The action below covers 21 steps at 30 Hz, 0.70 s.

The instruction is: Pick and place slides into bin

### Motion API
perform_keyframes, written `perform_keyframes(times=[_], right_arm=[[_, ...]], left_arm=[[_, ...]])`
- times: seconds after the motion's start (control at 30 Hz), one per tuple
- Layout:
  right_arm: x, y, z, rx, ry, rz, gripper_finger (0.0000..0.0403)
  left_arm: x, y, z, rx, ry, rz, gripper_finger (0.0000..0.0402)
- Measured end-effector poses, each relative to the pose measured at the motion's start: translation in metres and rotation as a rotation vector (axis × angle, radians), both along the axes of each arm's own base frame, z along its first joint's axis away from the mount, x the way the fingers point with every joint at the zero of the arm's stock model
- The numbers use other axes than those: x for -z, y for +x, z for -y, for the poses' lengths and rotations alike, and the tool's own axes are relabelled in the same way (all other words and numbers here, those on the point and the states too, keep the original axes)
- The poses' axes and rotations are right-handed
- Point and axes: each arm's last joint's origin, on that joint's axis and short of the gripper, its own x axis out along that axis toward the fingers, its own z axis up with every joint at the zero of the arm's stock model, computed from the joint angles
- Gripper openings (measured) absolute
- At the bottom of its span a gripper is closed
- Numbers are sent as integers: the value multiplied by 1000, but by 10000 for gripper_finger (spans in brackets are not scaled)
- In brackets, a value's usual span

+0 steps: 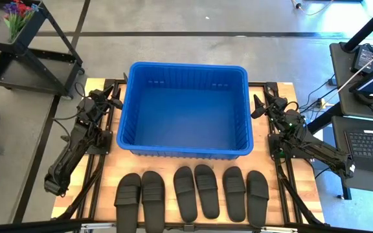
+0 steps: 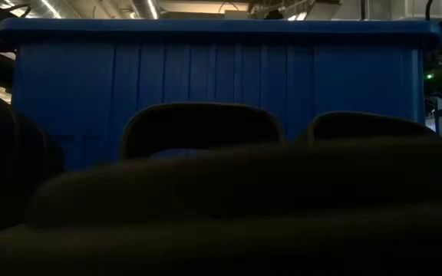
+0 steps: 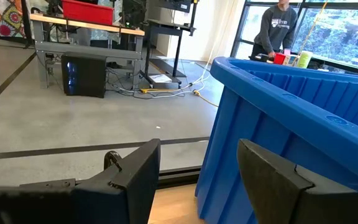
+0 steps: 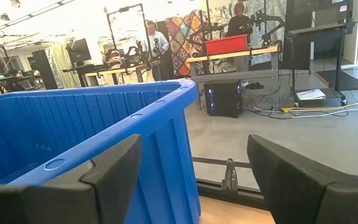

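Nearest the front edge of the wooden table (image 1: 76, 194), six black slides (image 1: 193, 193) lie sole-down in a row, toes pointing toward the bin, grouped as three pairs side by side; the left pair (image 1: 140, 196) sits a little nearer the table's front edge than the middle pair (image 1: 196, 191) and the right pair (image 1: 245, 194); no brand mark or lettering can be read on any strap; in the low view the ribbed straps fill the foreground as dark arches (image 2: 198, 126).

Just behind the row stands the blue bin (image 1: 127, 97), upright, with nothing in it, its ribbed wall rising across the low view; no label shows on it.

The left gripper (image 1: 113, 98) rests beside the bin's left wall near its far corner, fingers (image 3: 138, 174) spread wide and holding nothing; the right gripper (image 1: 258, 107) sits by the bin's right wall, likewise wide apart with nothing between the fingers (image 4: 114, 168).

Beyond the table, a person (image 3: 277, 28) stands at a bench; pale lettering crosses the dark sweatshirt but cannot be read; two other people (image 4: 156, 40) stand among workbenches farther off.
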Motion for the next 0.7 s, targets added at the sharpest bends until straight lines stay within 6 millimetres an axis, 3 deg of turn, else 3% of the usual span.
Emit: perform_keyframes(times=[0.7], right_arm=[[0, 0, 0, -2, 17, 31, 294]], left_arm=[[0, 0, 0, 0, 0, 0, 208]])
